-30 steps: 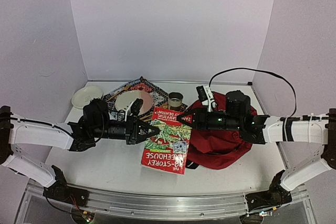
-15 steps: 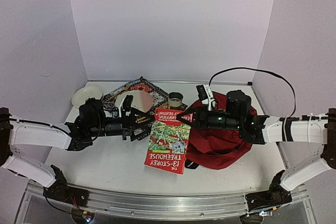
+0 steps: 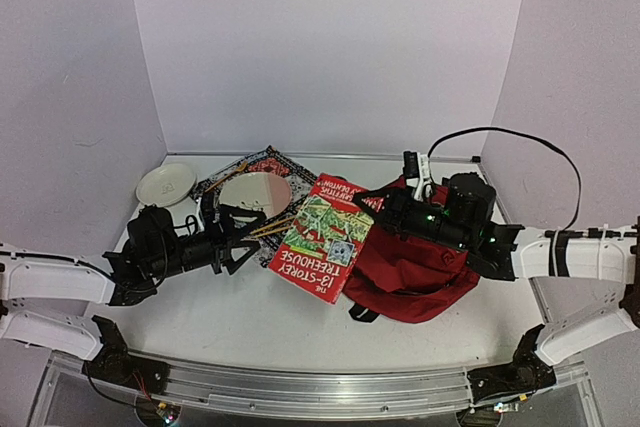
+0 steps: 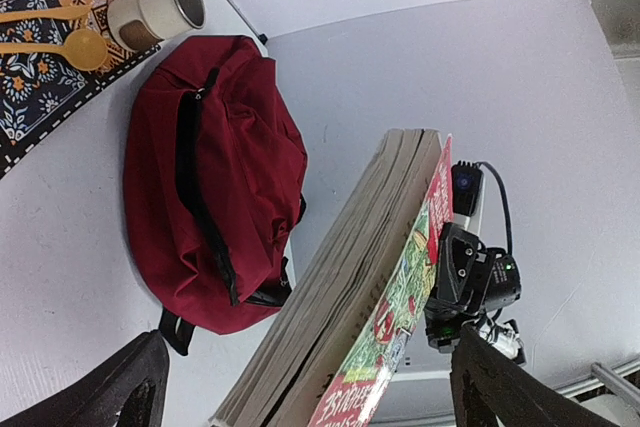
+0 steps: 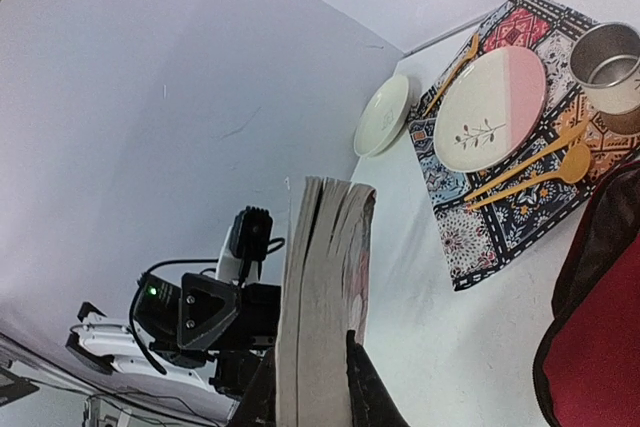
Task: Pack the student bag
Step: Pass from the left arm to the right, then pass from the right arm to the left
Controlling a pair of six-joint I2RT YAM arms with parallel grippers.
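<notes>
Right end effector [image 5: 312, 367] is clamped on the book [image 3: 325, 235]. The book is held tilted off the worktop [image 3: 230, 317], just left of the student bag [image 3: 415, 272], with its upper corner overlapping the bag's left edge in the top view. Left end effector [image 3: 237, 239] is wide open. It sits further left of the bag, near the book's lower edge, and looks clear of it. The bag lies slumped on the worktop under the right arm. I can't tell from any view whether its main zip is open.

Step in hand, my read: get the book into the bag. To do it well:
1) Confirm the opening. If it's shut, use the left end effector on the zip or the fabric lip.
2) Lead with a narrow edge, not the flat cover.
3) Have the left one lift the bag mouth so the soft fabric doesn't fold under the book.
4) Swing clear of the cup [image 4: 155, 9] and the placemat [image 3: 275, 162], behind and left of the bag.
</notes>
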